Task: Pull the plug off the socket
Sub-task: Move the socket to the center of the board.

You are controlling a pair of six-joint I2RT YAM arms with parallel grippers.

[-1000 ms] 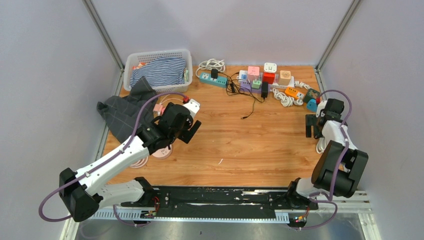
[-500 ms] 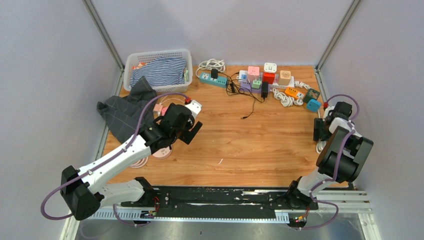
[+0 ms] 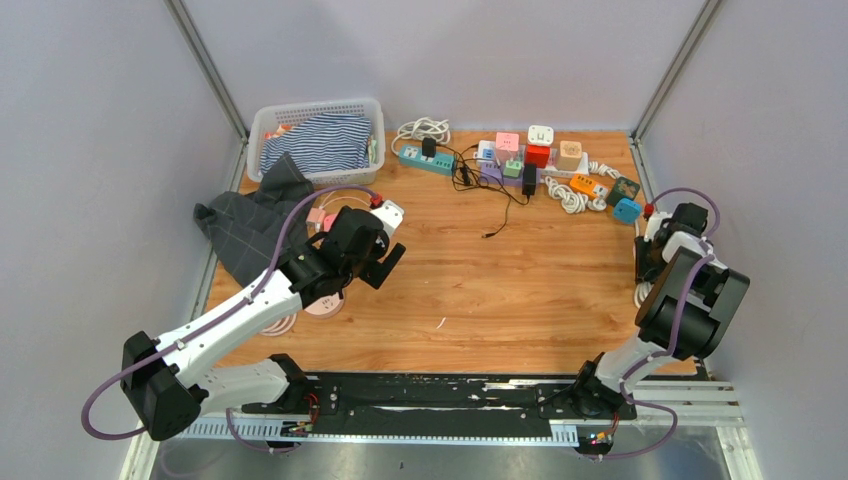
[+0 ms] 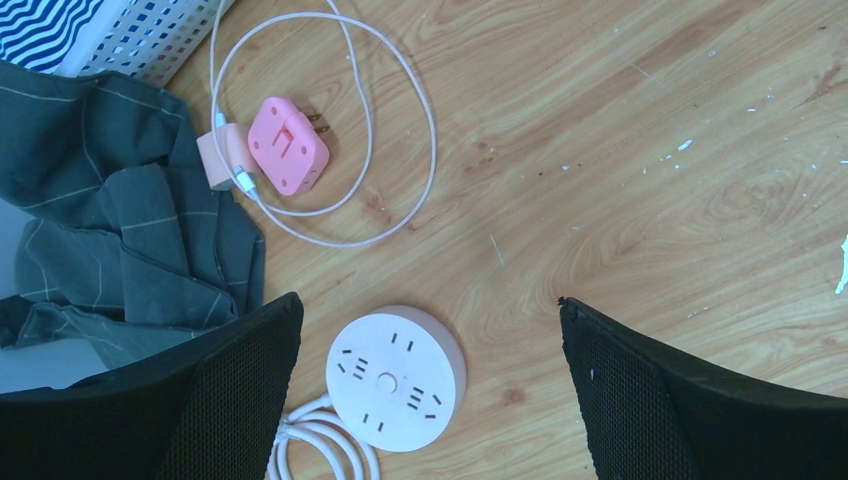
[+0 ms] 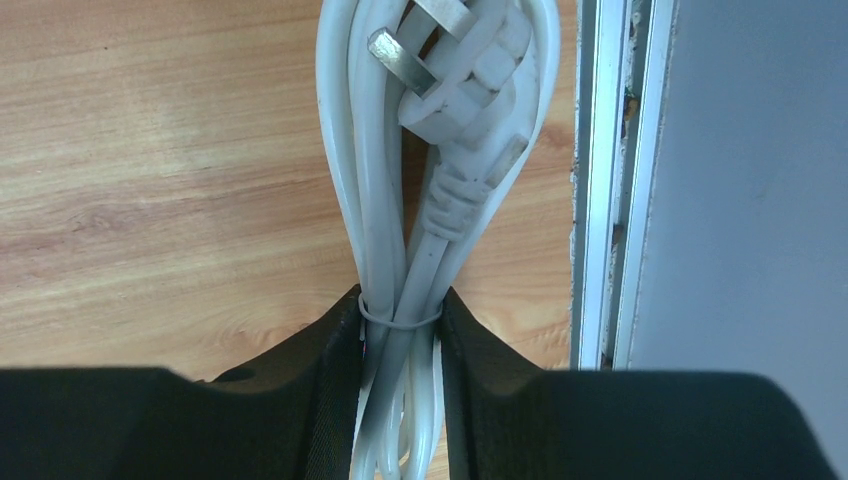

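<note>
left gripper (image 4: 428, 322): jaws spread wide, empty, over round socket (image 4: 395, 378)
right gripper (image 5: 400, 318): pinching white cord bundle (image 5: 385, 200), well right of round socket

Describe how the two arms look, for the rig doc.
Both the left arm and right arm have white links, bulky black joints and a looping purple cable. The fingers are black with mesh-textured inner faces.
</note>
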